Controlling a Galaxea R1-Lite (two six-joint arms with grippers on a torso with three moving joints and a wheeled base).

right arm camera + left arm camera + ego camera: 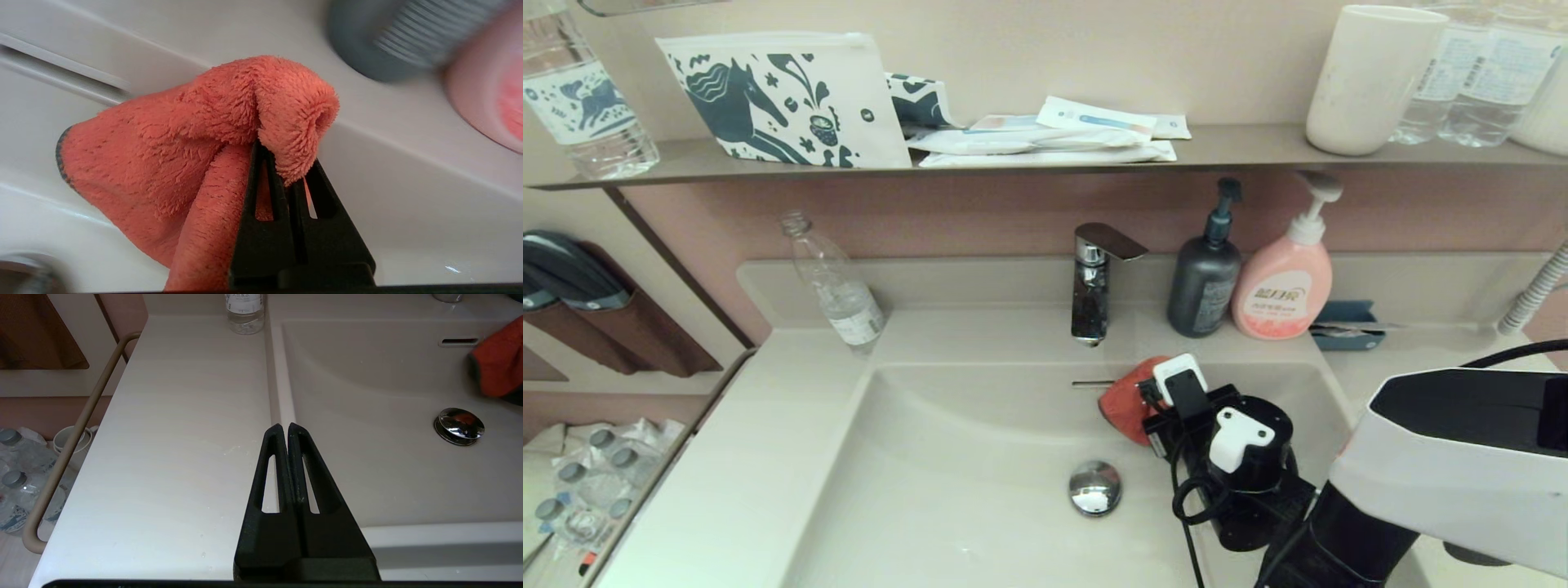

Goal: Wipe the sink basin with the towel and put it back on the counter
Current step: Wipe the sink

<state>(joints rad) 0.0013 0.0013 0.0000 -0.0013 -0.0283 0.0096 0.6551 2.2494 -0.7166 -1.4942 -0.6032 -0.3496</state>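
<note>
my right gripper (286, 163) is inside the basin (980, 457), fingers pinching a fold of the towel (171, 163) near the back wall, beyond the drain plug (1094, 487) and just beside the overflow slot (1092, 382). my left gripper (284, 426), fingers pressed together and holding nothing, hovers over the counter (171, 437) at the basin's left rim.

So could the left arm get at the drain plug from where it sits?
Probably yes: the left end effector hangs at the sink's left rim, with bare basin up to the drain plug.
</note>
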